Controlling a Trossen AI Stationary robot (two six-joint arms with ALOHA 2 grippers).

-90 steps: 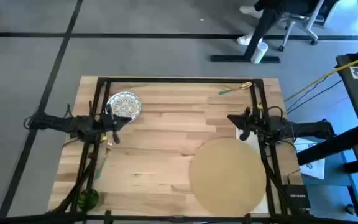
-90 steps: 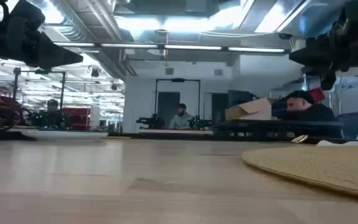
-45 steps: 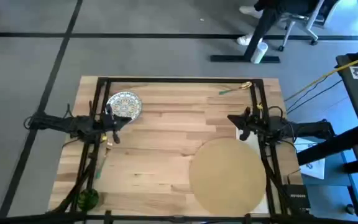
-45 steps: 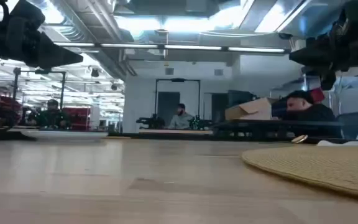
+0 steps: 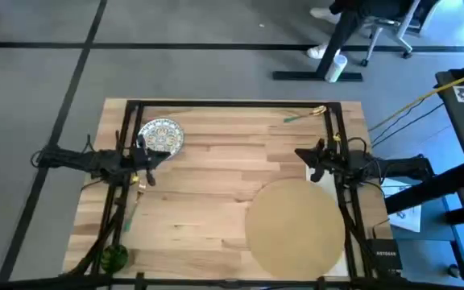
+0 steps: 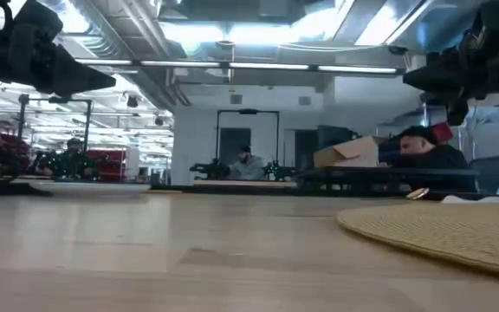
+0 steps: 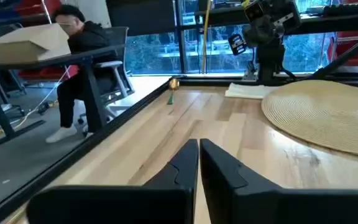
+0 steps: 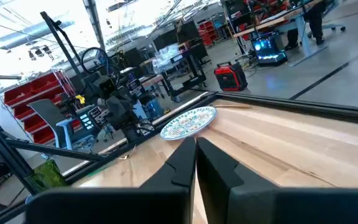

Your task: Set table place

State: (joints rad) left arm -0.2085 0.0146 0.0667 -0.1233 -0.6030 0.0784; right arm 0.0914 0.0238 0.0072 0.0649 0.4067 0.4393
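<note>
The table (image 5: 208, 201) fills the middle of the high view, its pale planks edged by a thin black frame. The place (image 5: 296, 225), a large round tan mat, is seen lying flat in the lower right of that frame, reaching close to the near edge of the wood; in the low view it shows as a woven wedge at the lower right (image 6: 457, 232).

The left gripper (image 5: 158, 158) is held above the wood at the left of the high view, just below a small patterned plate (image 5: 161, 135) that sits in the upper left part of the table top. Its fingers (image 7: 225, 171) are seen pressed together in the left wrist view, with nothing between them.

The right gripper (image 5: 300, 155) is held at the right of the high view, just above the upper edge of the mat. Its fingers (image 8: 216, 168) are likewise closed on each other and nothing is gripped.

A white napkin (image 7: 248, 91) is seen beside the mat's far edge (mostly hidden under the mat in the high view). A small green object (image 5: 113, 257) lies at the lower left corner of the table. A seated person (image 7: 79, 43) is visible beyond the table.
</note>
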